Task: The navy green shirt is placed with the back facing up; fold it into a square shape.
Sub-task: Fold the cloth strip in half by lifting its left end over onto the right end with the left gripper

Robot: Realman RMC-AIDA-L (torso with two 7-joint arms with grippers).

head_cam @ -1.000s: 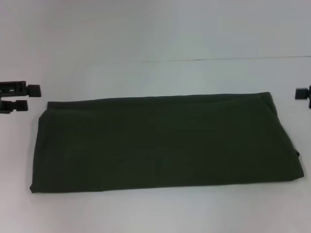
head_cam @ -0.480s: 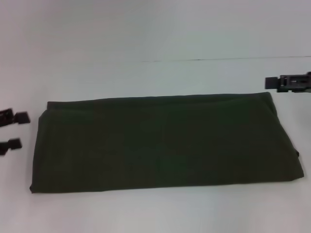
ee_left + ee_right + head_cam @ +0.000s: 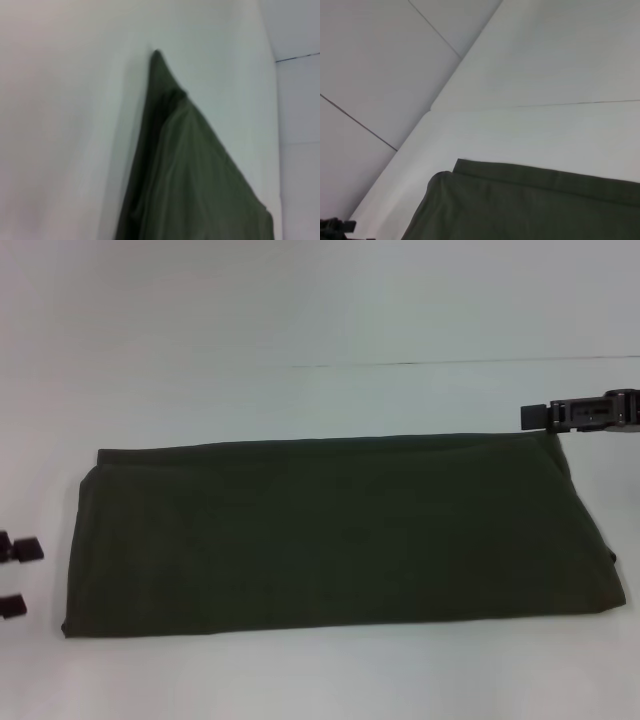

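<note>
The navy green shirt (image 3: 340, 535) lies flat on the white table as a long folded rectangle, plain side up, with no lettering showing. My left gripper (image 3: 15, 578) is at the picture's left edge, just off the shirt's left end near its front corner, open with nothing between its fingers. My right gripper (image 3: 540, 416) hovers at the shirt's far right corner. The left wrist view shows one pointed corner of the navy green shirt (image 3: 190, 165). The right wrist view shows the navy green shirt's (image 3: 530, 205) far edge and a rounded corner.
The white table (image 3: 320, 320) stretches behind and in front of the shirt. A thin seam (image 3: 420, 363) runs across the table behind it. Nothing else stands on it.
My left gripper has moved toward the front along the shirt's left end. My right gripper has come in from the right edge to the shirt's far right corner. The shirt has not moved.
</note>
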